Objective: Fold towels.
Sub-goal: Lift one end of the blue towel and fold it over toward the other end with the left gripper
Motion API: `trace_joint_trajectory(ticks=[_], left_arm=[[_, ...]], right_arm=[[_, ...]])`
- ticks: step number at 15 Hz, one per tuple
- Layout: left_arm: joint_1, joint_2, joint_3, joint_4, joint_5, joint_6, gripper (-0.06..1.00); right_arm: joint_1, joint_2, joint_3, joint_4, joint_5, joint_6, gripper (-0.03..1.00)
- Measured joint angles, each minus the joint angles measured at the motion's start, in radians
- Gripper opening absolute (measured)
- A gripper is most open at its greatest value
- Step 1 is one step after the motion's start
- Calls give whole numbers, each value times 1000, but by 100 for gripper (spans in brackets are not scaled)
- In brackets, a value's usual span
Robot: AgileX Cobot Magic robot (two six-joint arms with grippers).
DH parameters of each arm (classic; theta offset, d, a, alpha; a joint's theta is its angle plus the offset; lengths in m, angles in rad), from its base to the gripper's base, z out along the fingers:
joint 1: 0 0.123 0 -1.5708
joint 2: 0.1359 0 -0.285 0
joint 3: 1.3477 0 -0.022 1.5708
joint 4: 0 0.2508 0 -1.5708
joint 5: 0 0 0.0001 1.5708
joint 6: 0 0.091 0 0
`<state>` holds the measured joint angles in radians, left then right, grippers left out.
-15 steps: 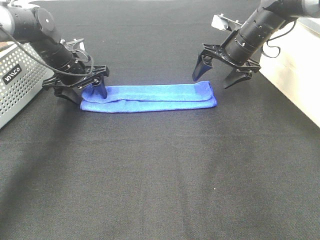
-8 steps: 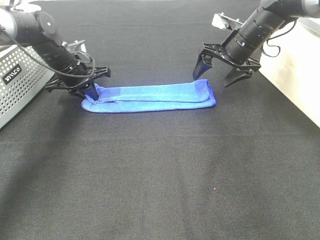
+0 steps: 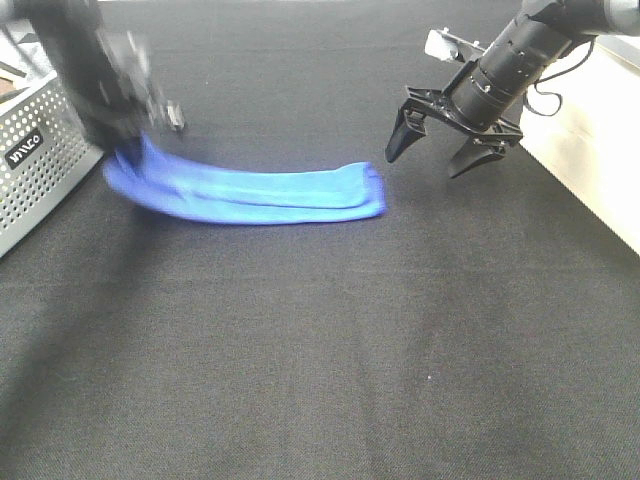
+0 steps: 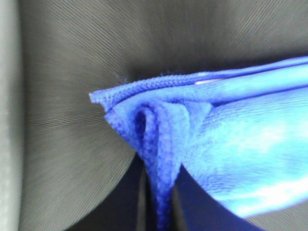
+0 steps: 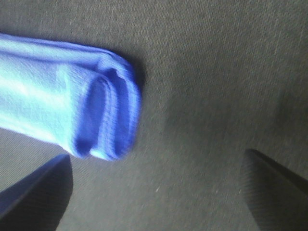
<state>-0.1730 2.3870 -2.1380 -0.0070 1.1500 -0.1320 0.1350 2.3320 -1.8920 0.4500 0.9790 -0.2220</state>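
The left gripper (image 4: 159, 204) is clenched on one end of the blue towel (image 3: 260, 190). In the left wrist view a bunched ridge of cloth runs straight into the narrow gap between the two dark jaws, and the hemmed corner sticks out just past their tips. The rest of the towel spreads away from the jaws to one side, folded over on itself in several layers. In the high view this gripper is smeared by blur and its outline is hard to read. The gripped end of the towel rises off the black tablecloth (image 3: 320, 360) toward it, while the other part lies flat as a long, narrow folded strip. A perforated metal basket (image 3: 35, 180) sits just beside the left gripper, on the side away from the towel.

The right gripper (image 3: 428, 160) stands released, its jaws spread wide and holding nothing. Its tips point down at the tablecloth. The towel's free end lies near the closer fingertip but apart from it, with bare black fabric showing between them. In the right wrist view the rounded, rolled end of the towel lies ahead of one finger (image 5: 38, 192) and off to its side, outside the gap. The span between the two fingers frames only tablecloth. A pale surface (image 3: 590, 140) runs along the side of the right gripper opposite the towel.
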Motion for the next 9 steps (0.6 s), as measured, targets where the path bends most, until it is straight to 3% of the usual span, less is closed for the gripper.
trace_joint_trajectory(ticks=[2, 5, 8, 9], left_arm=[[-23, -9, -92, -66, 52, -20, 6], [-129, -3, -152, -210, 47, -58, 6], [-234, 52, -155, -296, -86, -100, 6], [-265, 83, -155, -329, -173, -130, 6]], right_arm=[[0, -13, 0, 4, 18, 3, 88], [0, -51, 0, 7, 59, 3, 88], [0, -121, -1, -9, 59, 3, 88], [0, -133, -2, -25, 60, 12, 88]])
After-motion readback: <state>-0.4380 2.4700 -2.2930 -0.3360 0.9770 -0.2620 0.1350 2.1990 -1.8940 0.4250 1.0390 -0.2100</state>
